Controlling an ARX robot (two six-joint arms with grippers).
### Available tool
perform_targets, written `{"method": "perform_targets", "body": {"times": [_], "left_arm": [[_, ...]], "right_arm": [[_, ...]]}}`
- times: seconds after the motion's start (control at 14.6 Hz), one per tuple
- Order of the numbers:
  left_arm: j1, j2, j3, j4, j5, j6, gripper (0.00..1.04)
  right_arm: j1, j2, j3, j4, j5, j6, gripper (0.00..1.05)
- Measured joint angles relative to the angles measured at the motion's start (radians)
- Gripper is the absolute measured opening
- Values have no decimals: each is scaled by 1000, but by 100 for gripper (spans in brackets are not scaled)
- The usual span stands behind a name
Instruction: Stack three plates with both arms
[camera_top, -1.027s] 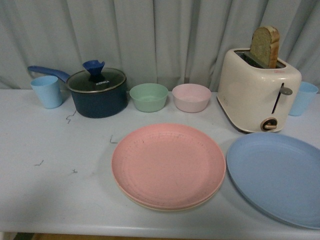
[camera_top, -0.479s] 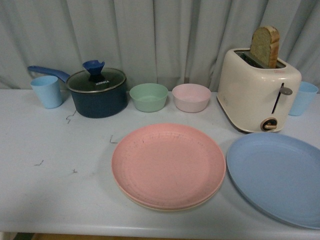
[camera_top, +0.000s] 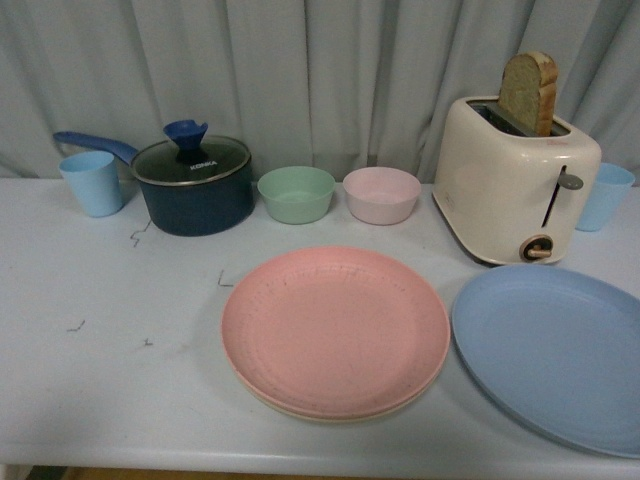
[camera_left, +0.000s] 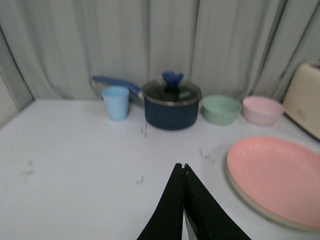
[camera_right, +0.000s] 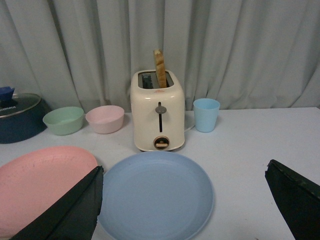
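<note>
Left gripper (camera_left: 183, 166): fingers pressed together, nothing between them, over bare table (camera_top: 100, 390) left of the pink plate (camera_top: 335, 330). Right gripper (camera_right: 183, 172): fingers spread wide, empty. The blue plate (camera_top: 550, 355) shows in the gap between them in the right wrist view, not pinched. Neither arm shows in the front view.

Plates:
- Pink sits centred on the beige plate (camera_top: 335, 416), with only a thin beige rim showing along the near edge. That pair is at the near middle of the table.
- Blue lies flat on the table just right of the pair, rims close with a slim gap between them, so it is not stacked. Its right edge runs out of the front view.

Row behind the plates:
- Green bowl (camera_top: 296, 193) and pink bowl (camera_top: 381, 194) are side by side behind the pink plate, close together but apart.
- Pot (camera_top: 195, 195), dark blue, stands left of the green bowl with its glass lid (camera_top: 190, 158) on and its handle pointing back-left.
- Left cup (camera_top: 92, 182), light blue, is just beside the pot, under the handle.
- Toaster (camera_top: 510, 185), cream, stands behind the blue plate with a bread slice (camera_top: 528, 92) upright in its slot.
- Right cup (camera_top: 605, 196), light blue, is just right of the toaster and partly hidden by it.

Grey curtain (camera_top: 300, 70) hangs behind everything.
</note>
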Motion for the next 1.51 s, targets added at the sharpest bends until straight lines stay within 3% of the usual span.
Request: {"method": "perform_targets", "body": {"times": [0.21,0.34,0.41,0.48,0.75,0.89,1.1,1.51], "left_arm": [[0,-24,0,7,-1,0,3],[0,-24,0,11,-1,0,29],[0,-24,0,11,-2,0,42],[0,-24,0,11,-1,0,55],[0,-24,0,11,-1,2,100],[0,-24,0,11,-1,2,98],[0,-24,0,11,-1,2,98],[0,-24,0,11,-1,2,98]], "right_arm": [[0,0,0,1,0,0,98],[2,13,13,-55,5,3,98],[0,182,107,-244,11,13,98],[-48,372,175,-257,-27,26,98],[-266,1012,393,-61,-179,-31,98],[-304,1313,531,22,-207,-53,98],[-266,1686,755,66,-233,-54,98],[-217,1976,893,149,-146,-55,98]]}}
